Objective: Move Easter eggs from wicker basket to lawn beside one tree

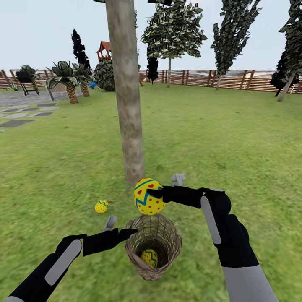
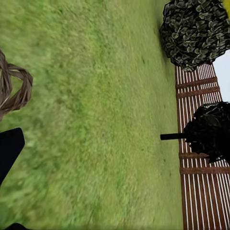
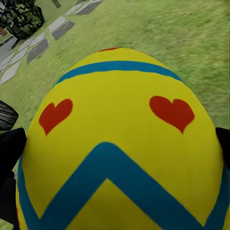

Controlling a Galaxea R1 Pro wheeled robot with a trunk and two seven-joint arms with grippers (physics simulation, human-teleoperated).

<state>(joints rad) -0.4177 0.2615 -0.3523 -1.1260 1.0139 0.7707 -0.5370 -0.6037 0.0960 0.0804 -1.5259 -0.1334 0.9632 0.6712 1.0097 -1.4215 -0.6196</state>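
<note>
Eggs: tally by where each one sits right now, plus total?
Egg on the lawn by the tree trunk: 1
Egg held in right gripper: 1
Egg inside wicker basket: 1
Total: 3

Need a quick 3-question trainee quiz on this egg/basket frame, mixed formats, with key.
1. How many eggs lie inside the basket?
2. True or false: the right gripper holds an egg above the basket.
3. Where is the egg on the grass? A) beyond the fence B) near the foot of the tree trunk, on the left arm's side C) on the paving stones

Key:
1. One egg.
2. True.
3. B. The left gripper is at the basket's rim; whether it grips the rim is unclear.
</note>
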